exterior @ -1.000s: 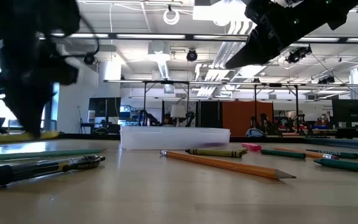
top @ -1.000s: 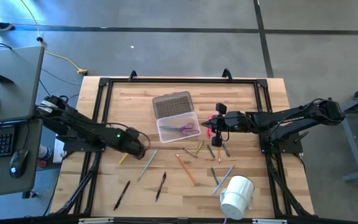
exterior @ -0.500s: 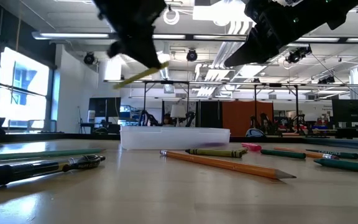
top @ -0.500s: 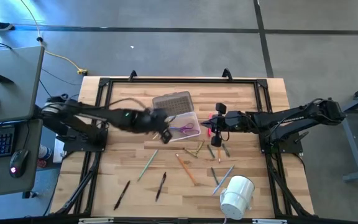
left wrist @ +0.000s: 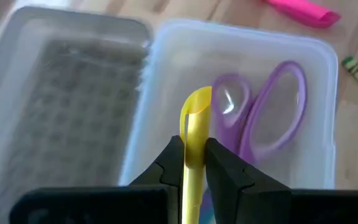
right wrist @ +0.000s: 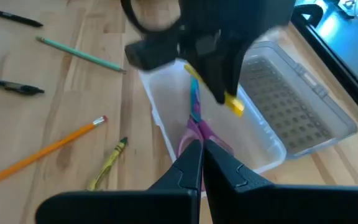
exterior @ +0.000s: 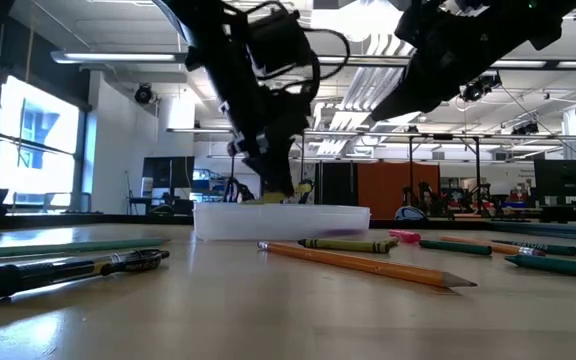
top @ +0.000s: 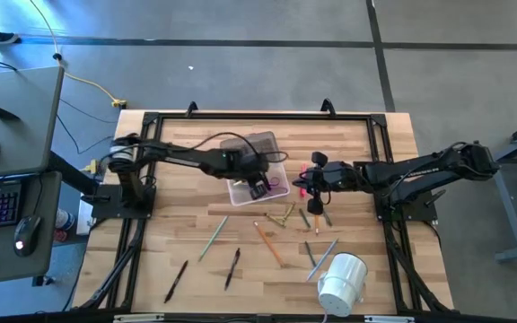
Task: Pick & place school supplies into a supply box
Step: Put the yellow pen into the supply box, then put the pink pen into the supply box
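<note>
supply box (top: 257, 184): 1 scissors | left gripper (left wrist: 194, 152): jaws grip yellow marker (left wrist: 196, 124) | right gripper (right wrist: 197, 165): jaws closed

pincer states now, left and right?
Left pincer: holding a yellow marker over the supply box.
Right pincer: closed, empty.

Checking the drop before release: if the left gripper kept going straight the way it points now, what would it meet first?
Probably the purple scissors lying in the supply box, or the box floor beside them. The left gripper, holding a yellow marker, points down into the open box; depth is unclear.
</note>
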Motion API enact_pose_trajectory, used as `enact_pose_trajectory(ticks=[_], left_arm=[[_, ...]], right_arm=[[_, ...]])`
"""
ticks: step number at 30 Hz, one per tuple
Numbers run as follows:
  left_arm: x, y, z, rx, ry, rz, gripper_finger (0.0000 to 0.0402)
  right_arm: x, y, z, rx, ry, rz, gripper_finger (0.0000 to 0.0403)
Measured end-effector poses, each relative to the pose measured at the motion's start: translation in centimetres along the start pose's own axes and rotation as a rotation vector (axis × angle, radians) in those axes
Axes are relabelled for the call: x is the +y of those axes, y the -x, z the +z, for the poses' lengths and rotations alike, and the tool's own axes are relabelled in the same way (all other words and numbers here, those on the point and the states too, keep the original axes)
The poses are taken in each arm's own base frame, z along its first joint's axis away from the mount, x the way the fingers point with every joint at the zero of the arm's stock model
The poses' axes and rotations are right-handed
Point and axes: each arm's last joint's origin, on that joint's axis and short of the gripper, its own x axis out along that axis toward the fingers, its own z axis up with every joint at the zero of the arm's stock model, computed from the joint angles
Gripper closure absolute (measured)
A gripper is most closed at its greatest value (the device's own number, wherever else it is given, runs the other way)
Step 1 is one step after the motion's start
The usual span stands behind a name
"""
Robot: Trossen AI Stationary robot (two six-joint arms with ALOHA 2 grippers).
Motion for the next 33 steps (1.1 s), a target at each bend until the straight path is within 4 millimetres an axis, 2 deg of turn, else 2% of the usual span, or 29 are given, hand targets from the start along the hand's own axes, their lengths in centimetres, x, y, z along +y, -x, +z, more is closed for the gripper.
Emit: enact_pose_trajectory(ticks=[3,10,17,23,28,33], left_arm=[[-0.3,-1.3,-0.3,0.012,-0.003,-0.003,0.0324],[-0.3,-2.2,-0.7,0.025,-0.004,0.013,0.0315],[-0.3,-2.1,-0.5,0.004,0.001,0.037,0.0243],[-0.2,-2.1,-0.3,-0.018,0.004,0.073,0.0198],[-0.2,-2.1,-0.3,-0.021,0.005,0.072,0.0191],[-0.3,-2.1,-0.1,-0.042,0.011,0.071,0.0190]], right_arm=[[0.0,0.0,0.2,-0.016,0.010,0.002,0.0403],[-0.1,0.0,1.0,-0.098,0.169,-0.036,0.0402],[0.0,0.0,1.1,-0.116,0.141,0.076,0.0402],[0.0,0.0,0.1,-0.010,0.153,0.055,0.0402],[-0.2,0.1,-1.4,0.143,0.176,0.044,0.0402],[-0.8,0.1,-2.1,0.224,0.193,0.030,0.0402]])
